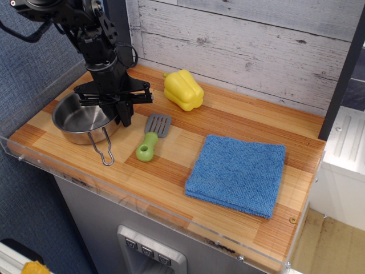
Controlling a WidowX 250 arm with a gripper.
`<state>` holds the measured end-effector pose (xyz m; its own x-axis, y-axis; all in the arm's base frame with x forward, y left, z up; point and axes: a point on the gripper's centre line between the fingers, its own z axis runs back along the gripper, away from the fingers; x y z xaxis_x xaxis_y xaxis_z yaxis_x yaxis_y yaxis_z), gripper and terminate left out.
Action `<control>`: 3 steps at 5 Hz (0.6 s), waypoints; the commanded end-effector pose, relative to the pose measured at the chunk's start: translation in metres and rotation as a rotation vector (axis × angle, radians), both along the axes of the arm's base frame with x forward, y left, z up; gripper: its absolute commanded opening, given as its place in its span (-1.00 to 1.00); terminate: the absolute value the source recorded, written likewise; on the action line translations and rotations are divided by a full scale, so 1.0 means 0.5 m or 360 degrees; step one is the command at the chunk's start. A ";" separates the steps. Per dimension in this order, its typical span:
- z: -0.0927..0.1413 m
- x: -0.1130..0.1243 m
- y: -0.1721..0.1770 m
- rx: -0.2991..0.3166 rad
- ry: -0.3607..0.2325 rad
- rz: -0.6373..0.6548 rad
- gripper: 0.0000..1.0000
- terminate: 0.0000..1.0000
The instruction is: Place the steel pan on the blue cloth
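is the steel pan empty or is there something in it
Empty, as far as shows: the round shiny steel pan has a bare reflective bottom, though the black pincer at its right rim hides part of the inside.

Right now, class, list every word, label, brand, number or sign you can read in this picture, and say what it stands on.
None can be read.
The steel pan, blue cloth, yellow pepper and green spatula show no print.
The buttons under the counter carry no legible marks.
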<state>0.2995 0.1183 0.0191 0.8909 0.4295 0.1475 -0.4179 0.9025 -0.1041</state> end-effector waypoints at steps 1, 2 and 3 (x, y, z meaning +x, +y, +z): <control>0.145 -0.015 0.026 0.0024 -0.0126 0.0167 -1.00 -1.00; 0.184 -0.002 0.005 0.0025 -0.0158 0.0143 -1.00 -1.00; 0.195 0.025 -0.037 0.0004 -0.0191 0.0056 -1.00 -1.00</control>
